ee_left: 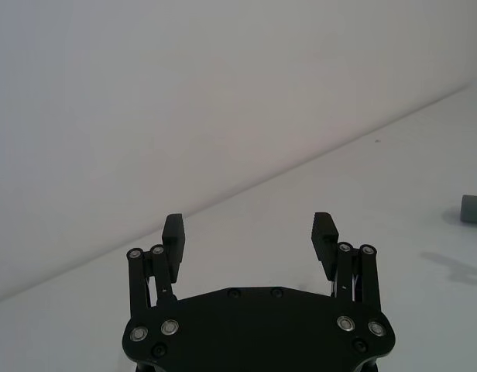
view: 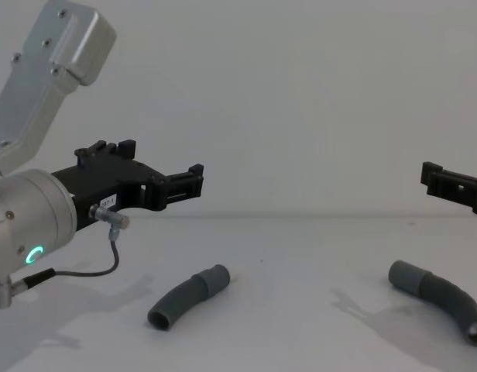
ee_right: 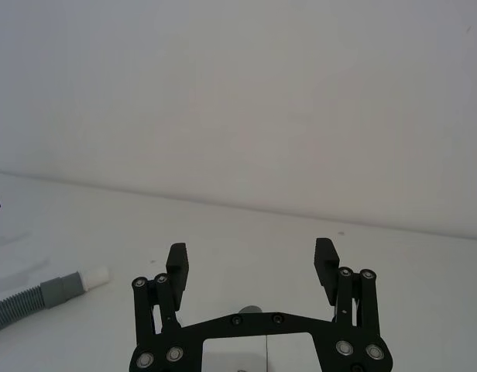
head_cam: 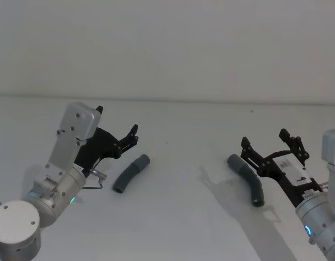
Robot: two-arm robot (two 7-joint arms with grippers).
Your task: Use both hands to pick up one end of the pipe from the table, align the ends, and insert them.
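Two hose pieces well apart on the white table [head_cam: 178, 223].
The left gripper [head_cam: 117, 119], fingers spread, hangs beside the shorter hose piece [head_cam: 131, 174]; the right gripper [head_cam: 264, 138], likewise spread, is beside the longer hose piece [head_cam: 249, 178].

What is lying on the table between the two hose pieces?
Nothing: between the shorter hose piece and the longer hose piece the table is bare, as the head view shows.

We see left hand [head_cam: 117, 119] & right hand [head_cam: 264, 137] black w/ silver screws [ee_left: 169, 327]. The left wrist [head_cam: 53, 196] is silver; ring light [view: 36, 253] green; cable [view: 84, 271] grey. We read short hose [head_cam: 132, 173] dark grey, ribbed; cuff [ee_right: 60, 288] lighter grey, tip [ee_right: 95, 277] white; long hose [head_cam: 248, 176] dark grey too. The counter [head_cam: 184, 223]: plain matte white.
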